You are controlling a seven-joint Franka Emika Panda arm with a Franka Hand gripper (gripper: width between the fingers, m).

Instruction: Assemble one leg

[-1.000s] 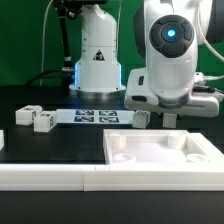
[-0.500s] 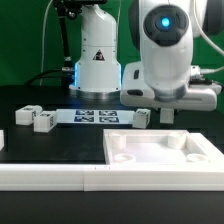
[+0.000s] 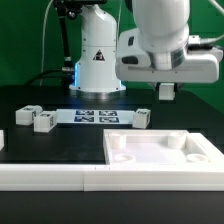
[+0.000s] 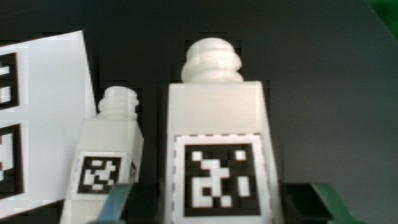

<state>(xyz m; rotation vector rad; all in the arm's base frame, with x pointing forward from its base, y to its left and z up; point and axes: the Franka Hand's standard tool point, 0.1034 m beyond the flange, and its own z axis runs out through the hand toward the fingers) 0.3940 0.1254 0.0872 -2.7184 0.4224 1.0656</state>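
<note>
My gripper [image 3: 168, 92] hangs above the table at the exterior view's right, beyond the far edge of the white tabletop [image 3: 165, 152]. In the wrist view the gripper [image 4: 222, 205] is shut on a white leg [image 4: 217, 140]; its tag faces the camera and its rounded peg points away. A green-tipped finger [image 4: 121, 205] shows on one side and another on the other side. A second leg [image 3: 143, 118] lies on the table just beside and below, and it also shows in the wrist view [image 4: 111, 150].
The marker board [image 3: 95, 116] lies left of the second leg and shows in the wrist view [image 4: 36, 100]. Two more legs [image 3: 25, 113] [image 3: 43, 122] sit at the exterior view's left. The robot base [image 3: 97, 60] stands behind.
The gripper has risen from table level to well above the table. The leg beside it has stayed on the table.
</note>
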